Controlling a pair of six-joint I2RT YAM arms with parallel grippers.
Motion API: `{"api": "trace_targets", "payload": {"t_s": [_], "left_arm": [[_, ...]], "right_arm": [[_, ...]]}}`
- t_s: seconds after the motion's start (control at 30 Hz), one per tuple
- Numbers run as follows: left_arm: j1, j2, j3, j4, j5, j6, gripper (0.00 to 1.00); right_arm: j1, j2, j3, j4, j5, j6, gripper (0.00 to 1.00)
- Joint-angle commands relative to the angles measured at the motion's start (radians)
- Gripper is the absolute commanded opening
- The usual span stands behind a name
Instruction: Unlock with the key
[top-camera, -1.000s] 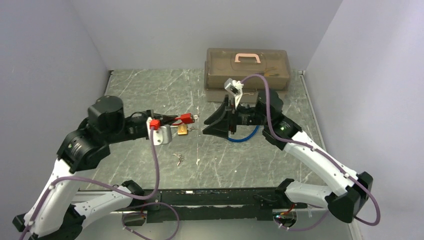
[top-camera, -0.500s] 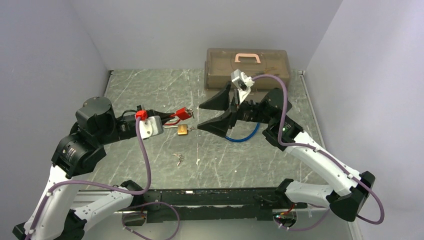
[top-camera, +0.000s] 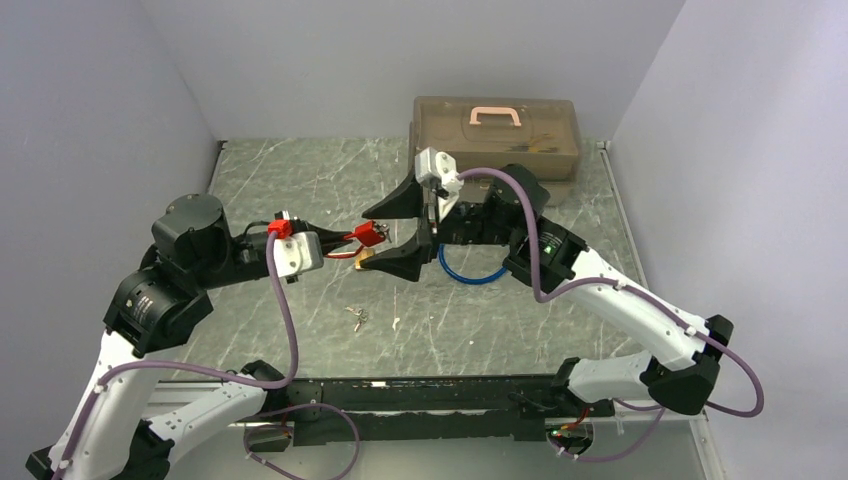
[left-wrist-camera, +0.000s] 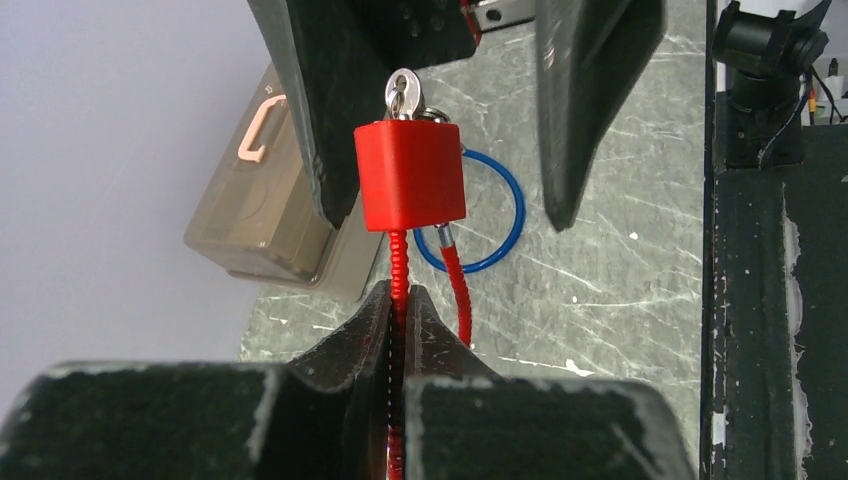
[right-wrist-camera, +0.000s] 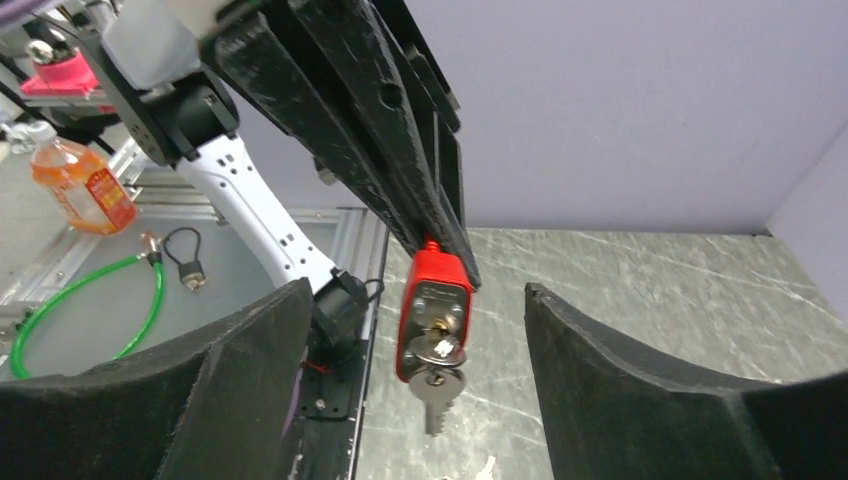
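A red padlock (top-camera: 368, 235) hangs in the air from its red cable, and my left gripper (left-wrist-camera: 398, 295) is shut on that cable just behind the lock body (left-wrist-camera: 410, 175). A silver key (right-wrist-camera: 436, 350) sits in the keyhole on the lock's end face (right-wrist-camera: 432, 300), and a second key (right-wrist-camera: 435, 398) dangles from it. My right gripper (right-wrist-camera: 412, 292) is open. Its two black fingers (left-wrist-camera: 590, 90) stand on either side of the lock without touching it.
A brass padlock (top-camera: 364, 258) lies on the table under the red one, partly hidden by a right finger. A blue cable ring (top-camera: 475, 272) lies to the right of it, loose keys (top-camera: 357, 317) nearer, and a brown toolbox (top-camera: 495, 135) at the back.
My right gripper opened wide and moved left until its fingers straddle the red padlock. My left arm drew back a little earlier and now holds still.
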Motion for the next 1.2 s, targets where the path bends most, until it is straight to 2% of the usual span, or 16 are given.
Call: {"api": "trace_targets", "payload": {"t_s": [0.0, 0.17, 0.23, 0.27, 0.33, 0.4, 0.43, 0.47, 0.5, 0.53, 0.57, 0.7, 0.77, 0.9, 1.17], "left_arm": [[0.010, -0.010, 0.008, 0.051, 0.046, -0.030, 0.00], [0.011, -0.011, 0.010, 0.050, 0.055, -0.034, 0.00], [0.013, -0.010, 0.012, 0.050, 0.055, -0.032, 0.00], [0.013, -0.010, 0.011, 0.050, 0.053, -0.031, 0.00], [0.013, -0.011, 0.007, 0.051, 0.042, -0.029, 0.03], [0.014, -0.016, 0.003, 0.059, 0.031, -0.021, 0.39], [0.015, -0.018, 0.005, 0.058, 0.032, -0.012, 0.50], [0.016, -0.018, 0.009, 0.058, 0.032, -0.005, 0.56], [0.018, -0.017, 0.016, 0.056, 0.037, 0.003, 0.70], [0.017, -0.016, 0.025, 0.054, 0.041, 0.012, 0.91], [0.017, -0.016, 0.035, 0.055, 0.042, 0.022, 0.98], [0.006, -0.007, 0.092, 0.044, 0.029, 0.091, 0.99], [-0.033, -0.006, 0.111, 0.046, -0.016, 0.148, 0.99], [-0.117, -0.011, 0.095, 0.073, -0.120, 0.279, 0.99], [-0.244, -0.045, -0.063, 0.168, -0.348, 0.456, 0.99]], "right_arm": [[0.007, 0.016, 0.070, -0.031, 0.027, -0.062, 0.68], [0.007, 0.036, 0.115, -0.077, 0.039, -0.053, 0.17], [0.007, 0.031, 0.118, -0.077, 0.047, -0.049, 0.03], [0.008, 0.025, 0.113, -0.072, 0.053, -0.046, 0.00], [0.011, 0.017, 0.107, -0.060, 0.065, -0.035, 0.00], [0.012, 0.014, 0.107, -0.058, 0.082, -0.015, 0.00], [0.013, 0.012, 0.106, -0.052, 0.095, 0.002, 0.00], [0.013, 0.009, 0.101, -0.043, 0.117, 0.020, 0.00], [0.013, 0.005, 0.094, -0.030, 0.150, 0.047, 0.00], [0.013, 0.000, 0.082, -0.007, 0.184, 0.085, 0.00], [0.013, -0.004, 0.067, 0.021, 0.220, 0.117, 0.00], [0.013, -0.018, -0.007, 0.130, 0.363, 0.295, 0.00], [0.012, -0.021, -0.044, 0.184, 0.415, 0.407, 0.00], [0.012, -0.005, -0.094, 0.293, 0.446, 0.617, 0.00], [0.015, -0.034, -0.198, 0.448, 0.511, 0.786, 0.00]]}}
